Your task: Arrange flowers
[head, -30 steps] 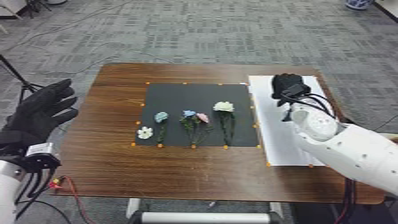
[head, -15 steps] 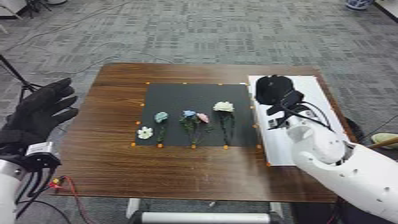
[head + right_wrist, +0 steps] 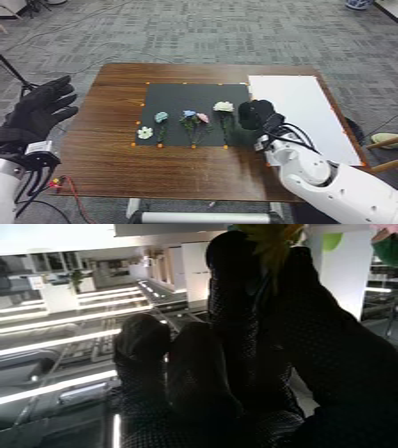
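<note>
My right hand [image 3: 256,114] is over the right edge of the dark mat [image 3: 195,95], just right of the long-stemmed white flower [image 3: 224,106]. To its left lie pink [image 3: 202,118], blue [image 3: 189,113] and pale teal [image 3: 161,117] flowers, then a small white flower [image 3: 145,132]. In the right wrist view my right hand [image 3: 249,354] has its fingers curled; a yellow-green leafy piece [image 3: 265,239] shows between fingertips and thumb, and I cannot tell whether they touch it. Left of the table, my left hand [image 3: 40,107] stands open.
A white sheet [image 3: 298,100] lies right of the mat on the brown table [image 3: 115,170]. Orange markers line the mat and sheet. A red cable hangs by the table's left front edge. A wooden chair stands off the right edge.
My right hand has moved left and toward the table's front, from over the white sheet to the mat's right edge. The left hand and the flowers have stayed put.
</note>
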`<state>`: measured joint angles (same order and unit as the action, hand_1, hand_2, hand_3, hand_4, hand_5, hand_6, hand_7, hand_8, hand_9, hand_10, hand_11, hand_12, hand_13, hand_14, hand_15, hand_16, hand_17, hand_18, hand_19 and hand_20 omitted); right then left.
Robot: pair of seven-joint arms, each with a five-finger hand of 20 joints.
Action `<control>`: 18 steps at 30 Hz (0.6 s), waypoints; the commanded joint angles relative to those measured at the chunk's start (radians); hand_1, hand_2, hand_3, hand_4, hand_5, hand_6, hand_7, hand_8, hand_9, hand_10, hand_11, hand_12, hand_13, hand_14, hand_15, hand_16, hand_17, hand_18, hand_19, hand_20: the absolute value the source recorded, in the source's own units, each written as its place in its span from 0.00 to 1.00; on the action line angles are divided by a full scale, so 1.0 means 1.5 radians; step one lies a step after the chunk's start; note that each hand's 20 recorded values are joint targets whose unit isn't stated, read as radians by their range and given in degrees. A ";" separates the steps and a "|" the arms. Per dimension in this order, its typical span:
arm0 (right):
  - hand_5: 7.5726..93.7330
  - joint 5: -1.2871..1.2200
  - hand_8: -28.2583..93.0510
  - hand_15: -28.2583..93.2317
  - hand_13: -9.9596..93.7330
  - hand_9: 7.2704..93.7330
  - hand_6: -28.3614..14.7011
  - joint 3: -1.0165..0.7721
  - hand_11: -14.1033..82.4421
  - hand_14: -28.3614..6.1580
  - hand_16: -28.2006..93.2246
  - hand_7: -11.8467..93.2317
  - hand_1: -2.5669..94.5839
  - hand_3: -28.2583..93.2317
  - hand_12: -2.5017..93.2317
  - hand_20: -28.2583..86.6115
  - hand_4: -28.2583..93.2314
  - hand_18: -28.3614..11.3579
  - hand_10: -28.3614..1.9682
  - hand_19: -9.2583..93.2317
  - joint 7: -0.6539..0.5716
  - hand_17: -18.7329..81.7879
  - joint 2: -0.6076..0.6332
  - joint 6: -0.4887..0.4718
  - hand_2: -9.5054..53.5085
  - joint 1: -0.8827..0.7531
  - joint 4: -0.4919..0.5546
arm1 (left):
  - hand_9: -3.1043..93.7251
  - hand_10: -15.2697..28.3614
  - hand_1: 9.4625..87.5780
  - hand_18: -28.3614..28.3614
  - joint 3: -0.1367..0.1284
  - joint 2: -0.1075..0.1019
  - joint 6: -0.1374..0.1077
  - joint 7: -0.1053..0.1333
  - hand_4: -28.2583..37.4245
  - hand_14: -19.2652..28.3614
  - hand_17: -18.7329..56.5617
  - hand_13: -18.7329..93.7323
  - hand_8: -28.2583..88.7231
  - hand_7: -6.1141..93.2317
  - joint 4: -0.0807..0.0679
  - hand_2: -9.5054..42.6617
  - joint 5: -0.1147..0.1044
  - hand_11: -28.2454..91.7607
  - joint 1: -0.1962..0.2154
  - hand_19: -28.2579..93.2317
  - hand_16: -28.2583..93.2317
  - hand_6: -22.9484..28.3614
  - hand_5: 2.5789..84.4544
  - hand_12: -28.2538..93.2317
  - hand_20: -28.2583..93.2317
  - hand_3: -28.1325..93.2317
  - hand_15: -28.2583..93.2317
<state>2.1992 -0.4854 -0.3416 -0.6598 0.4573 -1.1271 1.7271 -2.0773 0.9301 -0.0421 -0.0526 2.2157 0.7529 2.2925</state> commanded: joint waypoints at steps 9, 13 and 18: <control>0.68 0.033 0.22 0.95 0.82 0.82 0.72 -0.020 0.39 0.70 0.55 0.54 0.48 0.80 0.47 0.71 0.00 0.23 0.81 0.94 -0.002 0.57 -0.018 -0.004 0.00 -0.009 -0.015 | 0.20 0.57 0.19 0.83 0.000 0.006 0.005 0.000 0.00 0.67 0.10 0.21 0.15 0.29 0.002 0.15 0.000 0.42 0.003 0.56 0.19 0.48 0.24 0.39 0.34 0.80 0.60; 0.66 0.028 0.23 0.95 0.81 0.78 0.72 -0.027 0.45 0.69 0.54 0.50 0.43 0.83 0.40 0.72 0.00 0.23 0.77 0.94 0.004 0.56 -0.017 -0.014 0.00 -0.014 -0.015 | 0.20 0.57 0.19 0.83 -0.001 0.006 0.006 0.001 0.00 0.66 0.10 0.21 0.15 0.29 0.003 0.15 0.000 0.42 0.006 0.56 0.19 0.48 0.24 0.39 0.34 0.80 0.59; 0.66 0.026 0.18 0.95 0.81 0.76 0.73 -0.033 0.49 0.68 0.54 0.45 0.38 0.87 0.31 0.72 0.00 0.22 0.72 0.94 0.005 0.56 -0.018 -0.024 0.00 -0.017 -0.014 | 0.20 0.57 0.19 0.83 -0.001 0.005 0.005 0.000 0.00 0.66 0.10 0.21 0.15 0.29 0.002 0.15 0.000 0.42 0.004 0.56 0.19 0.48 0.24 0.39 0.34 0.80 0.59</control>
<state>2.2347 -0.5197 -0.3446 -0.6851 0.4424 -1.1439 1.7021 -2.0758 0.9309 -0.0415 -0.0520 2.2153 0.7528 2.2928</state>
